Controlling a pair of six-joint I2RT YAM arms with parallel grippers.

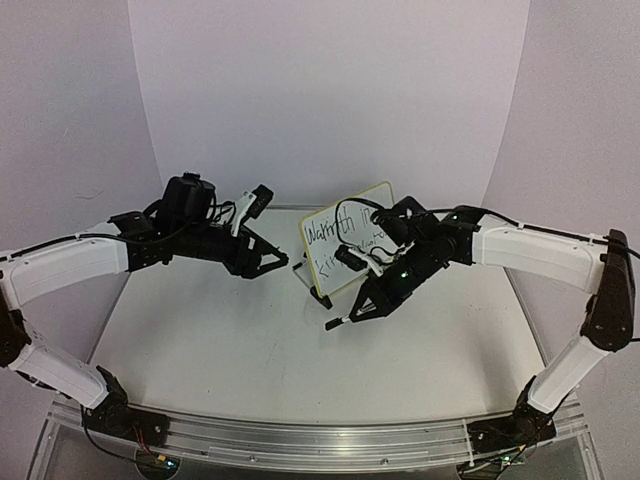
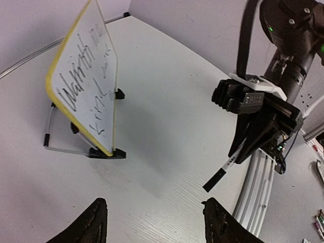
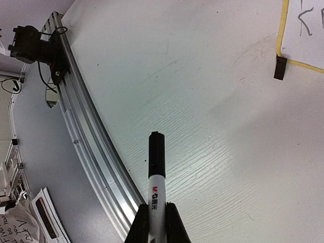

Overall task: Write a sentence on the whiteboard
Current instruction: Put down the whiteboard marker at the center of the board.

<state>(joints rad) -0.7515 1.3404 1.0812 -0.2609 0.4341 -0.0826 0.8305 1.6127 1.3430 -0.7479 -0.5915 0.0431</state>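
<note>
Nearest the table's [image 1: 230, 340] front edge, in front of the whiteboard [image 1: 345, 235] and a little to its right, the right gripper [image 3: 157, 215] is clamped tight on a marker [image 3: 156, 172]. The pen's long axis runs from the fingers out mainly to the left, only slightly toward the front edge, so its black end points away from the whiteboard, not at it. That end looks like a cap, though I cannot be sure. From this wrist only the whiteboard's lower yellow corner and one black clip foot [image 3: 280, 67] show, off to the far right and well apart from the pen.

Farther back, just beside the whiteboard's left edge but not touching it, the left gripper [image 2: 157, 223] hangs with its fingers [image 2: 93, 223] spread wide and nothing between them. From there the whiteboard lies ahead and to the left, seen nearly edge-on.

The whiteboard itself stands tilted back on its clip feet and wire stand [image 2: 50, 129]. The sentence [image 2: 83, 88] sits on it in two lines, the upper starting "Warmth", the lower starting "Kin"; the rest is too oblique or too hidden by the right arm to read.

Judging from this, the writing looks done or nearly so. Any further stroke would need the right arm, the one holding the pen, to swing its tip back round to face the whiteboard.
</note>
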